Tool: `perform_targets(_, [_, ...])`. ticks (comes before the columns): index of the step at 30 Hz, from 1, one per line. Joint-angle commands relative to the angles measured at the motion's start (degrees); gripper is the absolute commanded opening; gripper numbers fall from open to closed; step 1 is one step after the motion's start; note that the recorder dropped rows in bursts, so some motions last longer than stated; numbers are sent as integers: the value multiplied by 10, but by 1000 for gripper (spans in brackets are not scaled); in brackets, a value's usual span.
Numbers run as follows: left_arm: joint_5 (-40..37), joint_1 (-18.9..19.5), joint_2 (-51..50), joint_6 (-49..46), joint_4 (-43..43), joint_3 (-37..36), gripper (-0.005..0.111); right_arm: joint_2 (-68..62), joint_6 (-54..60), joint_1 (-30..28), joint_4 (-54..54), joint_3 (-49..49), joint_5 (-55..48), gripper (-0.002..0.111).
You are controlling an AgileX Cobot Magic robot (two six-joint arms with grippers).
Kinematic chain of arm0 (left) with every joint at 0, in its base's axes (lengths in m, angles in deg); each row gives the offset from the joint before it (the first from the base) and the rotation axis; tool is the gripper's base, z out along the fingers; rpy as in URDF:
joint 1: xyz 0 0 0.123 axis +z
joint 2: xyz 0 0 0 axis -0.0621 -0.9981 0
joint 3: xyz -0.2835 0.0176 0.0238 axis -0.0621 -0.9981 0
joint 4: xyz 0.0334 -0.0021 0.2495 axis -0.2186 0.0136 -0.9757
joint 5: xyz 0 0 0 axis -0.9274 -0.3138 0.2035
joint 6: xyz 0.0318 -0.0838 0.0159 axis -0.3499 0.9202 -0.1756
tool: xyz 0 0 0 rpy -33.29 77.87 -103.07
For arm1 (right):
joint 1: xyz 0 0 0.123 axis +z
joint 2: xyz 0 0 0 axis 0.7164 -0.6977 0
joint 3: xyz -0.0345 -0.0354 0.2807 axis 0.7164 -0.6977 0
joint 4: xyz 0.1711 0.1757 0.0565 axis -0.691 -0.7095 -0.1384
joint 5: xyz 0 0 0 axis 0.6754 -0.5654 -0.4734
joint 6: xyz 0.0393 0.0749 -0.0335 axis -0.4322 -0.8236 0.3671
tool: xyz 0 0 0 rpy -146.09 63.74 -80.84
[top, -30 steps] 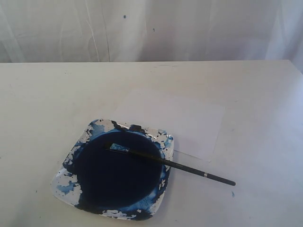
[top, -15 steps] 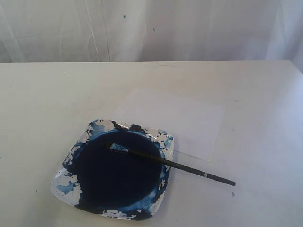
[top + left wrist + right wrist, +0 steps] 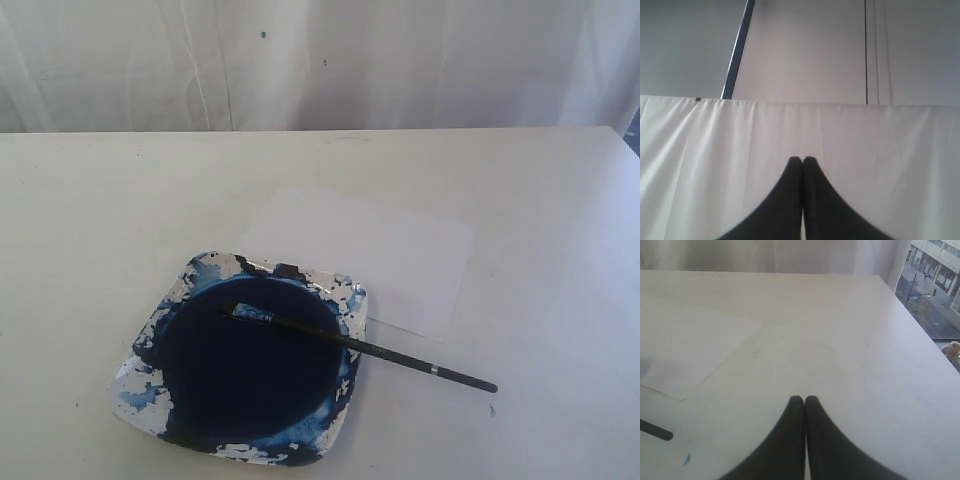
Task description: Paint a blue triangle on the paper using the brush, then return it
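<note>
Exterior view: nothing differs from the frames half a second and a second back. The dish, brush and paper sit in the same spots, and neither arm is in frame. Lower left of centre is the square dish (image 3: 140,385), its rim white with blue smears and a dark blue paint pool (image 3: 250,370) filling it. The brush (image 3: 363,346) lies diagonally. Its blue-stained tip is over the pool in the dish's upper middle. Its handle crosses the dish's right rim and runs down-right onto the table (image 3: 100,220). The paper (image 3: 380,250) lies flat just above and right of the dish, plain white, with its near edge close to the handle. I can't tell whether it touches the dish. A small blue speck (image 3: 491,409) sits on the table just below the handle end. A white curtain (image 3: 300,60) spans the top of the frame.

Left wrist view: the left gripper (image 3: 803,159) has its fingers pressed tip to tip and grips nothing. It is aimed at the white curtain, with a dark pole (image 3: 737,50) behind.

Right wrist view: the right gripper (image 3: 804,399) is likewise fully closed and empty, above the table. The paper's corner, the brush's handle end and the speck are all well apart from its tips. A window (image 3: 935,275) shows past the table edge.
</note>
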State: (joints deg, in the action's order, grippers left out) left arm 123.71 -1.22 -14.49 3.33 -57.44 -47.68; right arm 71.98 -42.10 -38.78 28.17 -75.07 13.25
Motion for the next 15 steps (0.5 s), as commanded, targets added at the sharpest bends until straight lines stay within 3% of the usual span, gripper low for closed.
perform_targets(1, [-35,-1,-137,-44,20,115,0,3,1,-1,0,-1,4,0])
perform_targets(6, [-212,-1,-378,-42,18,284,0,3,1,-1,0,-1,4,0])
perform_targets(11, [-542,-1,-604,-42,16,513,0,3,1,-1,0,-1,4,0])
perform_targets(15, [-692,-1,-708,-68,21,623,0,3,1,-1,0,-1,4,0])
